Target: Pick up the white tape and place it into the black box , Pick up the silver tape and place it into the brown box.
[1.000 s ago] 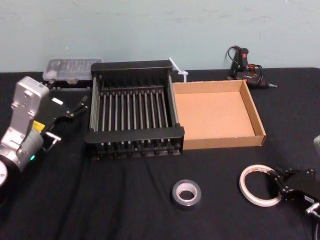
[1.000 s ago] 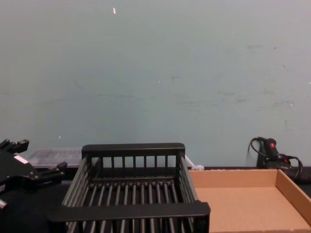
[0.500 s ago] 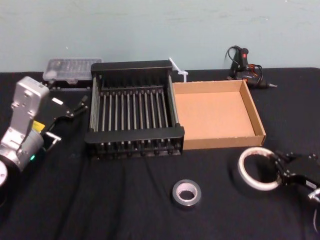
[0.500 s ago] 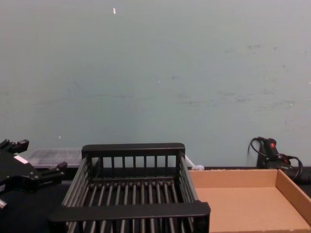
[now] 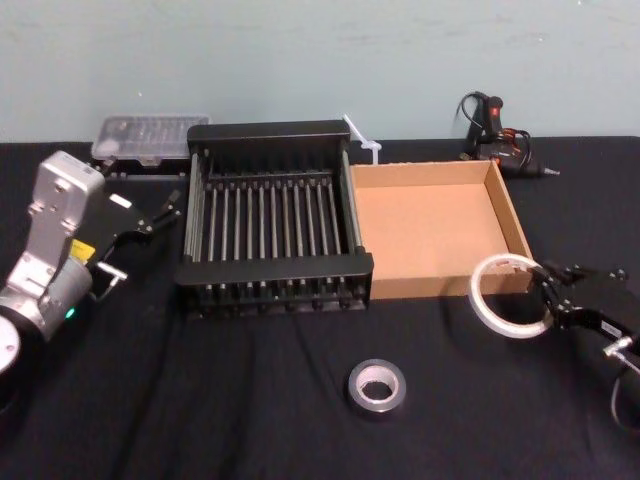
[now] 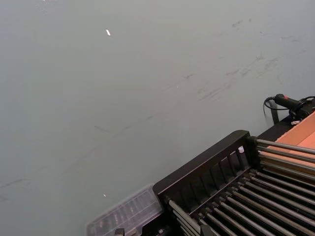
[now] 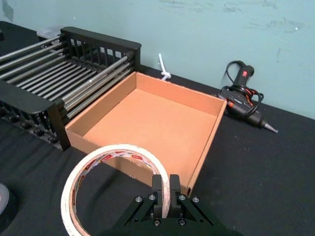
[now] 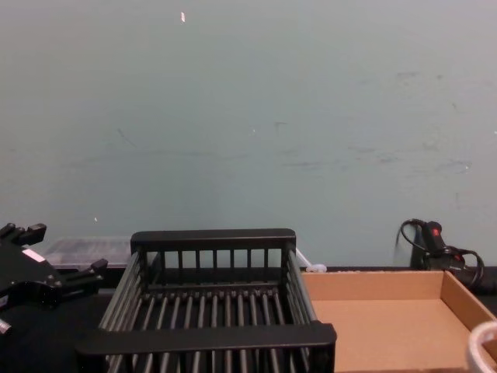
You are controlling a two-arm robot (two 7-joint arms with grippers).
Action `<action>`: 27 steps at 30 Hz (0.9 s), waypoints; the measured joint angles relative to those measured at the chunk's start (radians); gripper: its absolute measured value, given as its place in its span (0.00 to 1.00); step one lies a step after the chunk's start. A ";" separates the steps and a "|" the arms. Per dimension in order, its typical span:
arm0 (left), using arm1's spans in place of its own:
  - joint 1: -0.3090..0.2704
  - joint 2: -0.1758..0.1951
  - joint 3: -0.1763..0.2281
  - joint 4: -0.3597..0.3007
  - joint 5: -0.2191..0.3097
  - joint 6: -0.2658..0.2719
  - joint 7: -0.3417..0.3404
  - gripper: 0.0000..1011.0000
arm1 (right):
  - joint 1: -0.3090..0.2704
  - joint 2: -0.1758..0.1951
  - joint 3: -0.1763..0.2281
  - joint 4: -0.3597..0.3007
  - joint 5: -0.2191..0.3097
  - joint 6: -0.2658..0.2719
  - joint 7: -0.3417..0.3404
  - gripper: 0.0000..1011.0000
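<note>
White tape [image 5: 478, 300] is held off the black table [image 5: 250, 400] at the brown box's [image 5: 430, 172] front right corner, its band pinched between the R gripper's [image 5: 545, 290] fingers. Silver tape [image 5: 358, 390] lies flat nearer the robot, approx in front of where black box [image 5: 275, 268] & brown box meet; L gripper [image 5: 140, 240], fingers spread, hangs left of the black box

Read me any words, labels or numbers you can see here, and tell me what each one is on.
No text here can be read.
Red print inside the white tape: too blurred to read.
White sticker and yellow sticker on the left gripper: too small to read.
</note>
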 joint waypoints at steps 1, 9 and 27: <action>0.000 0.000 0.000 0.000 0.000 0.000 0.000 0.99 | 0.007 -0.002 -0.004 0.003 -0.001 0.000 0.000 0.09; 0.000 0.000 0.000 0.000 0.000 0.000 0.000 0.99 | 0.082 -0.024 -0.042 0.039 -0.015 0.004 0.007 0.09; 0.000 0.000 0.000 0.000 0.000 0.000 0.000 0.99 | 0.317 -0.098 -0.165 0.161 -0.035 0.026 0.051 0.09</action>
